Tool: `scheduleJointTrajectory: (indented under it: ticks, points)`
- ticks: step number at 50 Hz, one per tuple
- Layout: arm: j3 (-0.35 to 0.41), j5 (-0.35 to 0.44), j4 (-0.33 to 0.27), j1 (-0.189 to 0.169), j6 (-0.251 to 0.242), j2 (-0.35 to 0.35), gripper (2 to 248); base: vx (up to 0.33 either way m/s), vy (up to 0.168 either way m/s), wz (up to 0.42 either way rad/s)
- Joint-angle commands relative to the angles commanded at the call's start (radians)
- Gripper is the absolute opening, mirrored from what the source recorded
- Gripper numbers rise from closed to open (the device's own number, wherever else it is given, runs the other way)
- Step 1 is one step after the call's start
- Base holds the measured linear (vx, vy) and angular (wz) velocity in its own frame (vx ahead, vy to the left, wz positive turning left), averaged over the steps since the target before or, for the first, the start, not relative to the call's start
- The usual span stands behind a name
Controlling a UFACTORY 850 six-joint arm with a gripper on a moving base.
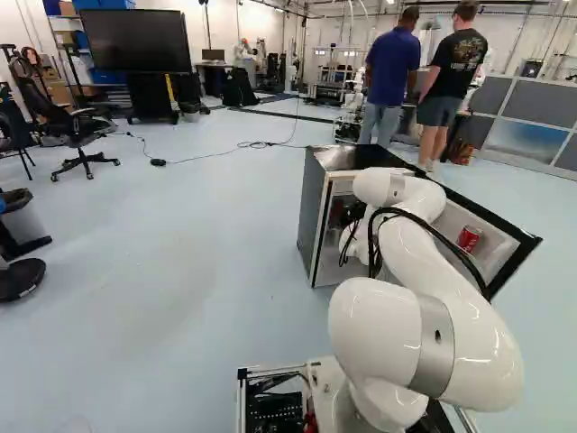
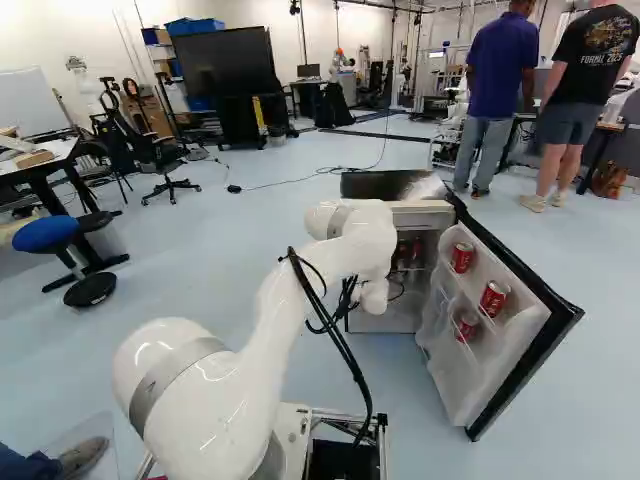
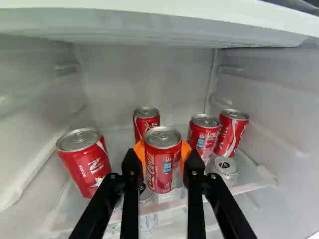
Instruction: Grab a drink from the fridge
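Big can (image 3: pixel 85 164) at one end of the clear, flat shelf (image 3: pixel 254 185); red can (image 3: pixel 146 119) at shelf back. Hand (image 3: pixel 162 153) grasping the smooth metal drink can (image 3: pixel 163 174) at shelf front, inside fridge (image 3: pixel 144 79). Squeeze lightly, lift slightly, back out level; avoid paired cans (image 3: pixel 203 137) at shelf's other end.

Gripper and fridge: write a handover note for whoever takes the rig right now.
Gripper: shut on a red can, orange pads on both its sides.
Job's things: the held can is still inside the fridge; whether it is clear of the shelf, I cannot tell. Four other red cans stand beside and behind it; three more are in the door.
Done: door open, can gripped.
Left: bring the can out, probably straight back, minding the near can beside the gripper.
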Motion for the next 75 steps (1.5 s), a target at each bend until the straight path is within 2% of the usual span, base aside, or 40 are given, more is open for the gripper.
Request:
scheduleJointTrajectory:
  ticks: [15,34,52,75]
  points:
    - [0.04,0.0,0.0,0.0,0.0,0.046,90,0.0,0.0,0.0]
    - [0.075,0.0,0.0,-0.003,0.0,0.07,90,0.0,0.0,0.0]
    - [0.208,0.0,0.0,-0.021,0.0,0.143,90,0.0,0.0,0.0]
    - [0.416,0.0,0.0,-0.046,0.0,0.293,90,0.0,0.0,0.0]
